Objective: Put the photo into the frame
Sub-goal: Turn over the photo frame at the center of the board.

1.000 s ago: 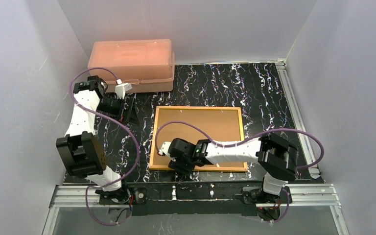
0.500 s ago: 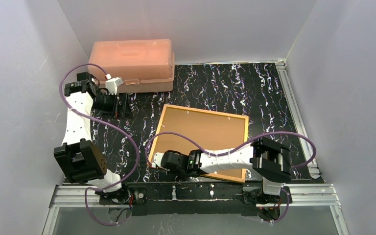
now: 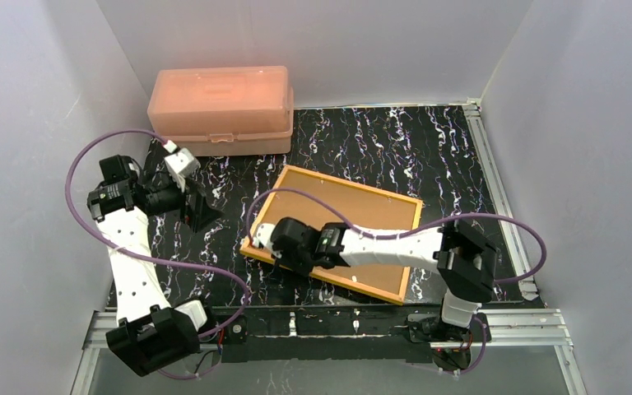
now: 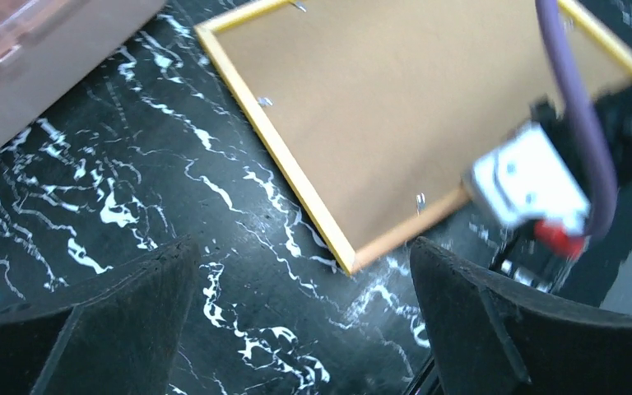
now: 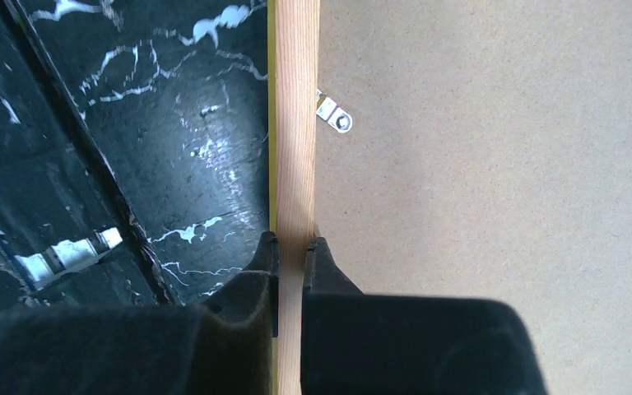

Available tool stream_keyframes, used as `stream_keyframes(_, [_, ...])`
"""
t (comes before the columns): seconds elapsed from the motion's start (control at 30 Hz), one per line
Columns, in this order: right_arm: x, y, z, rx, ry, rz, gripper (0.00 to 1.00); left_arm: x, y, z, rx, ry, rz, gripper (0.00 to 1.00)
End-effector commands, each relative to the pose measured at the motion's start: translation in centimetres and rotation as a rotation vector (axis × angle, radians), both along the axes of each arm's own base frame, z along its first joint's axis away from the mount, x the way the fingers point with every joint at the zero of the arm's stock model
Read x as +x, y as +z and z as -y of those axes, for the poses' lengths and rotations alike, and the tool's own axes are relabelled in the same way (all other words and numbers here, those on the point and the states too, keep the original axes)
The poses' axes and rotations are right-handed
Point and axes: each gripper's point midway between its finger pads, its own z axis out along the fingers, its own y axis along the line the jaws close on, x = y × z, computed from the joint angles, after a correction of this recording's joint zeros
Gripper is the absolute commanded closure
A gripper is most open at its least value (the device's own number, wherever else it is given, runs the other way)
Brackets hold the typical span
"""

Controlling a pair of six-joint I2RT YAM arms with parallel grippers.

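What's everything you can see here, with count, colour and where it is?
frame: one, orange-brown wood, back up, skewed at table centre
backing board: one, brown, inside the frame
turn clips: at least three, silver, along frame's inner edge
box: one, pink, far left corner
table: one, black with white veining, underneath
photo: none visible
cables: two, purple, along the arms
left end effector: one, black, open, left of frame
right end effector: one, black, shut on frame's edge
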Motion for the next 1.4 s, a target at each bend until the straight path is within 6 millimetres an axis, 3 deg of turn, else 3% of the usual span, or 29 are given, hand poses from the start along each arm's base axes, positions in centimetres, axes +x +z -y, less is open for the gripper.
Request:
stream_keyframes(0.0, [2.2,8.9,-2.6,0.246,0.010,0.004,0.99,-3.2,-0.4,2.2,0.061,-0.262,0.170,0.03])
stream_keyframes(0.13, [3.1,10.9,-2.8,0.295,0.006,-0.016,0.99,-4.8,0.0,2.8,0.132,-0.334,0.264,0.02])
stream_keyframes(0.23, [3.1,12.0,-3.2,0.323,0.030,-0.046,0.99,-6.5,-1.5,3.1,0.250,-0.444,0.366,0.02])
stream_keyframes(0.4, [3.8,13.2,-3.5,0.348,0.036,-0.074,0.99,-7.0,-3.6,3.8,0.443,-0.622,0.679,0.04])
stream_keyframes(0.53, [4.1,14.1,-3.8,0.369,0.037,-0.094,0.99,-5.9,-3.8,4.2,0.535,-0.720,0.901,0.06])
stream_keyframes(0.7, [4.3,14.6,-4.0,0.371,0.037,-0.104,0.99,-5.2,-5.9,4.7,0.647,-0.867,1.071,0.06])
stream_keyframes(0.87, [4.3,15.3,-4.2,0.387,0.042,-0.115,0.99,-2.8,-7.4,5.3,0.765,-0.925,1.245,0.09])
stream_keyframes(1.07, [4.0,15.5,-4.5,0.386,0.049,-0.144,0.99,-0.6,-8.0,6.7,0.820,-0.940,1.277,0.13])
stream_keyframes(1.2, [4.0,15.8,-4.8,0.390,0.053,-0.150,0.99,0.3,-8.4,7.4,0.856,-0.967,1.288,0.23])
stream_keyframes(1.37, [4.1,16.3,-4.9,0.396,0.052,-0.148,0.99,0.3,-8.4,8.6,0.864,-0.991,1.275,0.44])
